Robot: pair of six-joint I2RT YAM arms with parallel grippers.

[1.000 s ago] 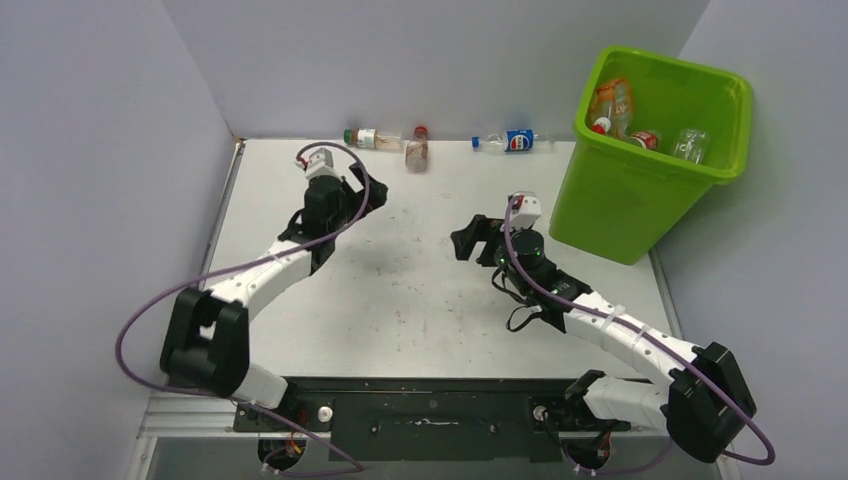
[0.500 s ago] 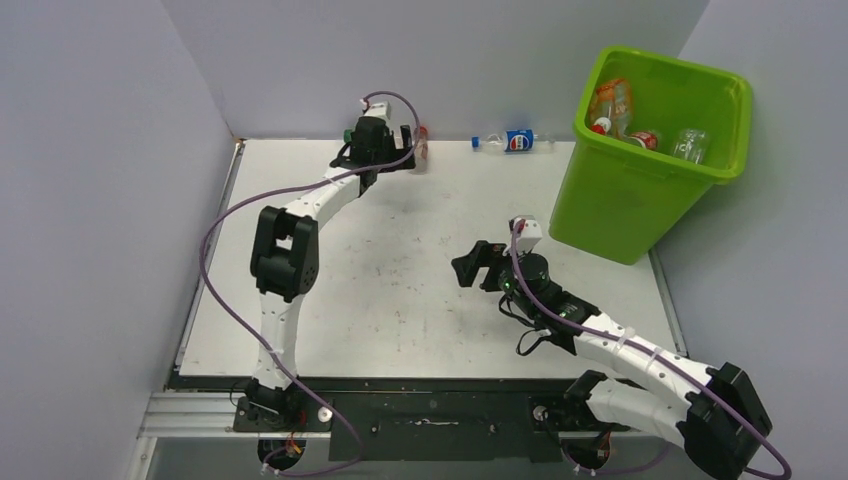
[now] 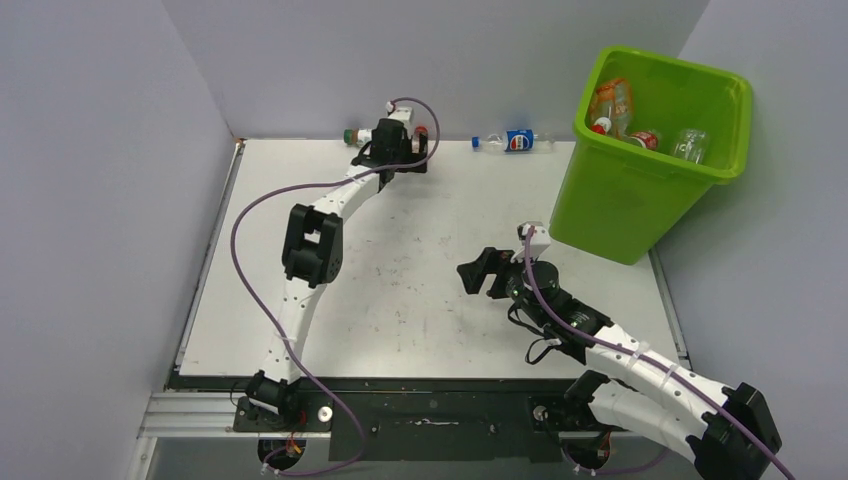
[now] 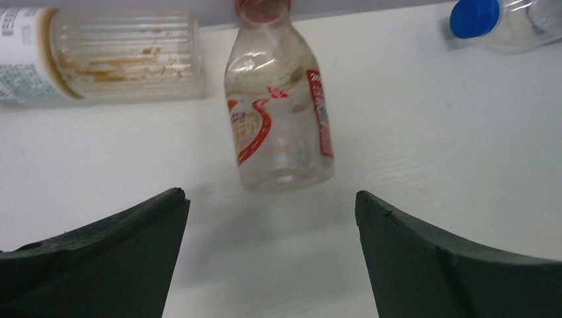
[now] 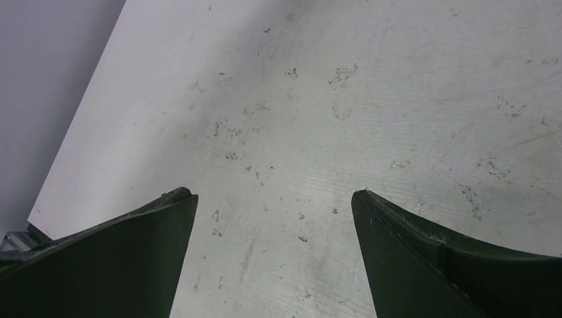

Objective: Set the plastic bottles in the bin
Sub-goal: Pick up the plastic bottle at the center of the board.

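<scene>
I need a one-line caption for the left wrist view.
Open left gripper facing a clear red-capped plastic bottle lying on the white table, between a brown-stained bottle and a blue-capped bottle.

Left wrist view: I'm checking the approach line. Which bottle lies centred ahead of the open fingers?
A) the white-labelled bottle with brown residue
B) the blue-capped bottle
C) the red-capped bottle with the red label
C: the red-capped bottle lies midway ahead of the left gripper, its base toward the camera.
</scene>
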